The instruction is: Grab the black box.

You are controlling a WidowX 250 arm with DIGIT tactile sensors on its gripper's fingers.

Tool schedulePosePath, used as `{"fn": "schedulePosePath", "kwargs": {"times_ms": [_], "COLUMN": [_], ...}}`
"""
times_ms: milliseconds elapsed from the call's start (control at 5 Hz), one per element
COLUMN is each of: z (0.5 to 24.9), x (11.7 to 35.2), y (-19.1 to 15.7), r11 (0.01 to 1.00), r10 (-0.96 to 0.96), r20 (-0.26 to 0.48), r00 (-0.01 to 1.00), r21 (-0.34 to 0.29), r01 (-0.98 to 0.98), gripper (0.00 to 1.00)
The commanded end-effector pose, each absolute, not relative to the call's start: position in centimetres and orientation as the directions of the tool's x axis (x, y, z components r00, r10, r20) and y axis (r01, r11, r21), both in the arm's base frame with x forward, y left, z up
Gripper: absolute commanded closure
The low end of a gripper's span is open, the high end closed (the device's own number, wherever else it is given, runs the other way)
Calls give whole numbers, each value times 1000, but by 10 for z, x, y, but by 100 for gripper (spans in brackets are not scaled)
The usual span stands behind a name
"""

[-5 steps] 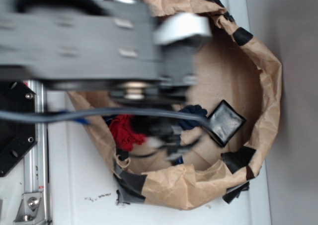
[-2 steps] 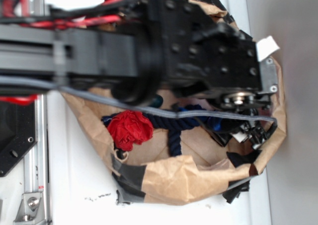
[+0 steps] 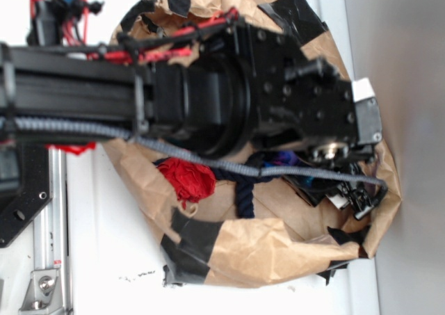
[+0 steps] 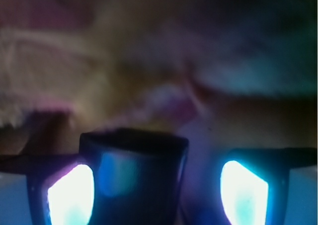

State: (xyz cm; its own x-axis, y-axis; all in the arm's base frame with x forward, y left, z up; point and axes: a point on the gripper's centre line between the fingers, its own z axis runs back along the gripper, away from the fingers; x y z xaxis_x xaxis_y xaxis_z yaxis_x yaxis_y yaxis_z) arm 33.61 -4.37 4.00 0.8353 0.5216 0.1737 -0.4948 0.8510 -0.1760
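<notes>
Now the gripper (image 4: 156, 185) straddles the black box (image 4: 134, 173), jaws apart; closing at six o'clock seems next.

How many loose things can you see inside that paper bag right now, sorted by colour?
Red: 1, the red cloth
Dark blue: 1, the dark blue rope
Black: 1, the black box, seen only in the wrist view, between the claw's fingers
Total: 3. The arm hides part of the paper bag, so more could be under it.
</notes>
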Motion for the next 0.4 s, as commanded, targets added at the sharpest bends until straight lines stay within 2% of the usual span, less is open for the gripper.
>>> {"fn": "schedulePosePath", "kwargs": {"times_ms": [0,200], "z": [18,8], "x": [335,317], "y": [-82,-92], "r11": [922,947], "r10": [374,289], "r20": [121,33], "r00": [919,957], "r21": [-154,-160], "r01": [-355,-280], "gripper": [0,18]}}
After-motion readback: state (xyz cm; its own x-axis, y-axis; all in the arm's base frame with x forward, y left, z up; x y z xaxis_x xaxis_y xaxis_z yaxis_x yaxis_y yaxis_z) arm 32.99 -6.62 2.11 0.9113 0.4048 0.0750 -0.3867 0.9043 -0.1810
